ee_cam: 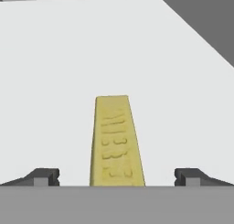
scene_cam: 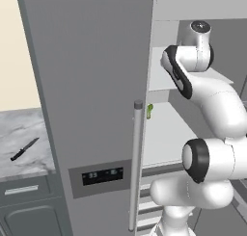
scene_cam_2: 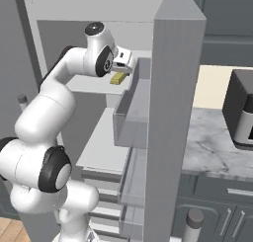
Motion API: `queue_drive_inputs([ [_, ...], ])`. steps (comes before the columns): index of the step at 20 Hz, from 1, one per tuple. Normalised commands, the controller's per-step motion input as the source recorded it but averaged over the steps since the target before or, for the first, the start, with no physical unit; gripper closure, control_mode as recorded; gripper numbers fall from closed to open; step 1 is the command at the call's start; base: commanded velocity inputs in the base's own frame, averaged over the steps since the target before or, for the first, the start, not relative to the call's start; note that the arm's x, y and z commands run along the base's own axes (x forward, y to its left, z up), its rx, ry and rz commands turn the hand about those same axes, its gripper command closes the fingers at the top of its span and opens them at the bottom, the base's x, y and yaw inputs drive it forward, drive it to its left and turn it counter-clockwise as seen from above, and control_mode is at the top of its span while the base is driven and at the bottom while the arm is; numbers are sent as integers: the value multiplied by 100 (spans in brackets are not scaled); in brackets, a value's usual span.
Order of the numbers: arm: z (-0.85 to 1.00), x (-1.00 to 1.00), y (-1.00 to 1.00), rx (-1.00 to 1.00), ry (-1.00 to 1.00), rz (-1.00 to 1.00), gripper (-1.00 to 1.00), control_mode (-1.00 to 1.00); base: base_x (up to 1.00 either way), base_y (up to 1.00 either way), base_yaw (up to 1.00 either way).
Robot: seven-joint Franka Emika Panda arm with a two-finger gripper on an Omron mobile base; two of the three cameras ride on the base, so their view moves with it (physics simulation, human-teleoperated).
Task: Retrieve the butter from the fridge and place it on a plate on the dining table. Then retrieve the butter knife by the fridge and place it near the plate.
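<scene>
Butter (ee_cam: 118,143): a slim yellow stick with faint raised lettering along its top, lying flat on a white fridge shelf (ee_cam: 55,72), long axis running from 6 toward 12 o'clock in the hand view. Same stick seen in the right base view (scene_cam_2: 117,78) on the upper shelf, just beneath the wrist. Gripper (ee_cam: 117,176) spread wide, grasping nothing, one dark fingertip (ee_cam: 43,176) at 8 o'clock of the stick and the other at 4 o'clock, each apart from it. Fridge (scene_cam: 91,85) standing with its right door (scene_cam_2: 175,112) swung out, door bins jutting toward the arm at 3 o'clock of the butter in the right base view. Small green item (scene_cam: 149,111) on a lower shelf, just right of the bar handle (scene_cam: 136,163). Butter knife (scene_cam: 24,149), slim and black, lying on the marble worktop (scene_cam: 29,134) at 9 o'clock of the fridge, well apart from it. Bare white shelf all round the stick; grey inner wall closing in at 1 o'clock in the hand view.
</scene>
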Motion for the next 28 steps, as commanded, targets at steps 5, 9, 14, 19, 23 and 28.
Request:
queue_drive_inputs([
  [5, -18, 9, -10, 0, 3, 0, -100, -100, 0, 0, 0],
  [9, -19, 10, 0, 0, 4, 2, -100, -100, 0, 0, 0],
  [14, -18, 6, 0, 0, 3, 0, -100, -100, 0, 0, 0],
  [19, -10, 8, 0, 1, 0, 0, 100, -100, 0, 0, 0],
  [23, -8, 8, 0, 0, 0, 0, 100, -100, 0, 0, 0],
  [28, -1, 8, 2, 0, 0, 0, 100, -100, 0, 0, 0],
])
